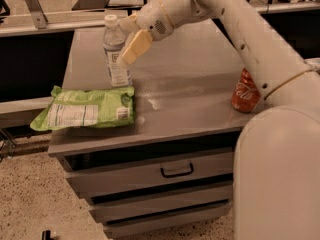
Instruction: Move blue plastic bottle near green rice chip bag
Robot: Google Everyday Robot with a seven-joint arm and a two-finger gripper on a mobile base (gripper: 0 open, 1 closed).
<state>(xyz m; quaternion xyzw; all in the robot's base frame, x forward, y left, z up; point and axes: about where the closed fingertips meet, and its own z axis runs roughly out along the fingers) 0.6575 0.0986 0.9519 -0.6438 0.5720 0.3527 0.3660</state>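
The blue plastic bottle (115, 59) stands upright on the grey cabinet top (200, 59), its base just behind the top edge of the green rice chip bag (85, 108). The bag lies flat at the front left corner, white label panel up. My gripper (129, 35) is at the bottle's right side, level with its shoulder. Its jaws stand apart and the near beige finger (136, 46) overlaps the bottle's right side in view. The arm reaches in from the upper right.
A red soda can (244, 91) stands at the right edge of the cabinet top, close to my arm. Drawers with a dark handle (177, 171) are below. A dark bench runs behind the cabinet.
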